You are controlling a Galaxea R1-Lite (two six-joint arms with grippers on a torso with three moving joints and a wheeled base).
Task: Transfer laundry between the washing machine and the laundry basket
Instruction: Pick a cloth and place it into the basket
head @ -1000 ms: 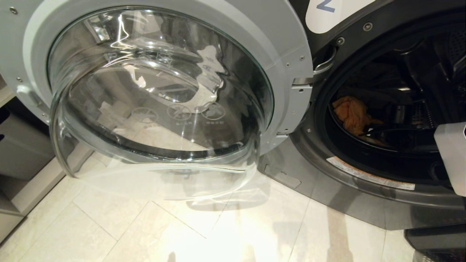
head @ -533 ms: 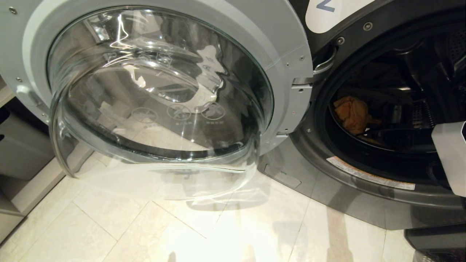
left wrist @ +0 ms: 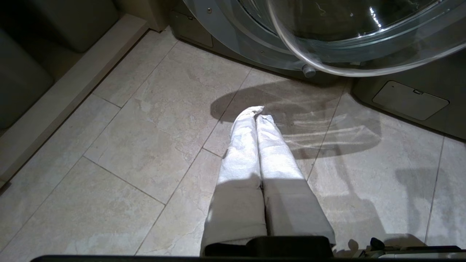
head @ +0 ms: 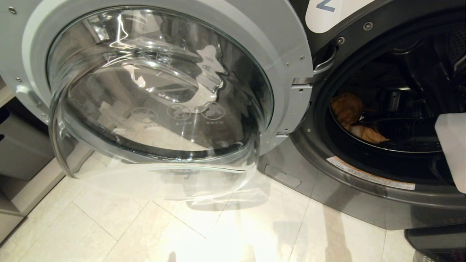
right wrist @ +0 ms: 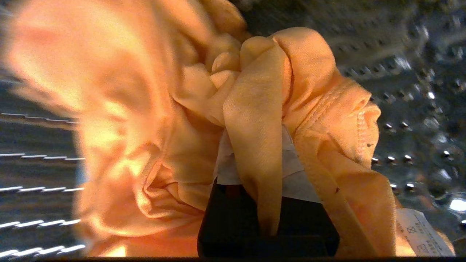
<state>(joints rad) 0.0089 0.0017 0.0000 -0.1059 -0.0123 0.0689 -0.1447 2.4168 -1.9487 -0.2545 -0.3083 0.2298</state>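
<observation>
Washing machine [head: 364, 203], labelled 2, is filling the head view's 3 o'clock side with its glass door [head: 160, 105] swinging wide open toward 9 o'clock. Orange garment [head: 347, 109] is lying inside the drum [right wrist: 411, 91], at the opening's 9 o'clock edge. Right gripper [right wrist: 255, 160] is reaching into the drum, clenching bunched orange fabric between its fingers. Left gripper [left wrist: 256, 116] is hanging pressed together and empty over the tiled floor [left wrist: 138, 153], near the door's lower rim.
</observation>
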